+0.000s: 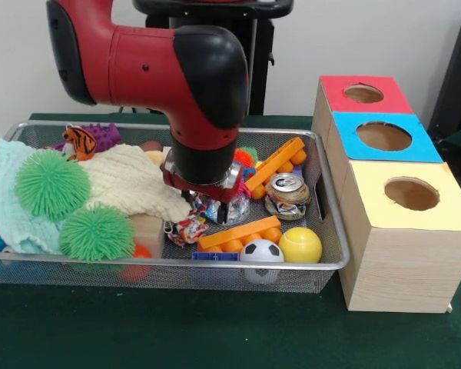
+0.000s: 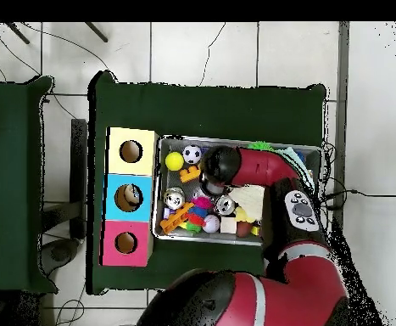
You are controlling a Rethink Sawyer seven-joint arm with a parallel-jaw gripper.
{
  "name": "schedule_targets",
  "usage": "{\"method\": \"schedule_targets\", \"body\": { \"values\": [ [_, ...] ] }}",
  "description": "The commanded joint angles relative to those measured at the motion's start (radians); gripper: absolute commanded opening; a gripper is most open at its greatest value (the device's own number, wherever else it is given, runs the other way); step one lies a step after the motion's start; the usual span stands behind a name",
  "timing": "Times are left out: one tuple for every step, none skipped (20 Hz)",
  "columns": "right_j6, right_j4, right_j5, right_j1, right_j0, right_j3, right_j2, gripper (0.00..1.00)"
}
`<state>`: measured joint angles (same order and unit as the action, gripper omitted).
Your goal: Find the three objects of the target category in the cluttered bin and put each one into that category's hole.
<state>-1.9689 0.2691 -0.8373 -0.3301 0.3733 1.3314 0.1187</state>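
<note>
The bin (image 1: pixel 177 265) is a silver wire mesh tray full of toys. My gripper (image 1: pixel 207 194) is down inside it at the middle, just above crinkled shiny wrappers (image 1: pixel 188 228). The arm's black wrist hides most of the gripper. Around it lie a crushed can (image 1: pixel 286 196), a yellow ball (image 1: pixel 300 244), a soccer ball (image 1: pixel 261 252) and two orange bricks (image 1: pixel 275 165) (image 1: pixel 238 237). Three wooden boxes stand right of the bin, with holes in a red top (image 1: pixel 363 94), a blue top (image 1: pixel 383 136) and a yellow top (image 1: pixel 412 194). In the overhead view the wrist (image 2: pixel 220 164) covers the gripper.
Two green spiky balls (image 1: pixel 52 183) (image 1: pixel 97 233), a cream cloth (image 1: pixel 131 181) and a mint cloth (image 1: pixel 8 200) fill the bin's left half. A tiger toy (image 1: pixel 81 141) and a purple toy (image 1: pixel 106 134) lie at the back left. A green cloth (image 1: pixel 215 338) covers the table.
</note>
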Motion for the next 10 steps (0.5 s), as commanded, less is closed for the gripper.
{"method": "schedule_targets", "body": {
  "values": [
    [0.152,-0.027,0.011,-0.053,0.039,0.119,0.178,1.0],
    [0.144,-0.033,0.0,-0.069,0.041,0.136,0.186,1.0],
    [0.147,-0.035,-0.008,-0.078,0.048,0.144,0.197,1.0],
    [0.143,-0.045,-0.023,-0.087,0.054,0.158,0.208,1.0],
    [0.145,-0.051,-0.04,-0.093,0.06,0.165,0.218,1.0],
    [0.147,-0.052,-0.062,-0.098,0.061,0.168,0.223,1.0],
    [0.148,-0.054,-0.083,-0.102,0.062,0.171,0.227,1.0],
    [0.149,-0.053,-0.099,-0.102,0.064,0.174,0.23,1.0],
    [0.148,-0.054,-0.107,-0.099,0.067,0.175,0.234,1.0],
    [0.147,-0.055,-0.114,-0.095,0.07,0.176,0.237,1.0]
  ]
}}
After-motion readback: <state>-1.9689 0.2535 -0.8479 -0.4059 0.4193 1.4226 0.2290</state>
